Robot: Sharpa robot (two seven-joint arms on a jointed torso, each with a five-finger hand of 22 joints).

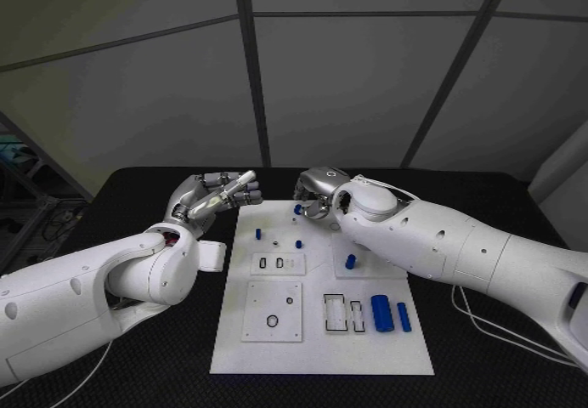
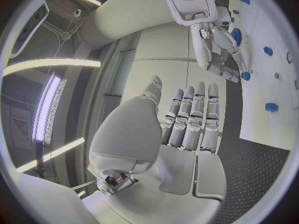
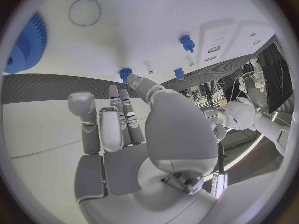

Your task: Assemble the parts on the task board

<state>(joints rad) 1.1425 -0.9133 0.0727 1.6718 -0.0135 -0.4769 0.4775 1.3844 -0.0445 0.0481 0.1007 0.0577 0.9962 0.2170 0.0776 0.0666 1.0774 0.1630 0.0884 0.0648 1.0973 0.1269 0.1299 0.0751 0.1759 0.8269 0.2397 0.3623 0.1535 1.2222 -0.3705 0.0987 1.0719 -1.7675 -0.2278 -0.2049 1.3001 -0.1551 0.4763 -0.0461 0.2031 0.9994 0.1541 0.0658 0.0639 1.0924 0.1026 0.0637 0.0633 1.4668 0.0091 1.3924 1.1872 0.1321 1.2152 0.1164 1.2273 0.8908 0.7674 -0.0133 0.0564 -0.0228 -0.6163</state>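
The white task board (image 1: 321,350) lies in the middle of the table, also in the left wrist view (image 2: 277,79) and the right wrist view (image 3: 131,30). My right hand (image 1: 318,195) reaches over its far edge, and its fingertips (image 3: 144,86) touch a small blue part (image 3: 125,74) (image 1: 298,209) (image 2: 246,76); the thumb touches it too. A blue gear (image 3: 28,45) (image 2: 236,35) sits close by. My left hand (image 1: 218,194) (image 2: 190,119) hangs above the board's far left corner with straight fingers, holding nothing.
More blue parts are on the board: a peg (image 1: 258,232), a block (image 1: 351,262), and a thick cylinder (image 1: 381,313) beside a thin bar (image 1: 404,316) at the near right. Two inset white plates (image 1: 274,311) lie left of them. Black table (image 1: 147,183) surrounds the board.
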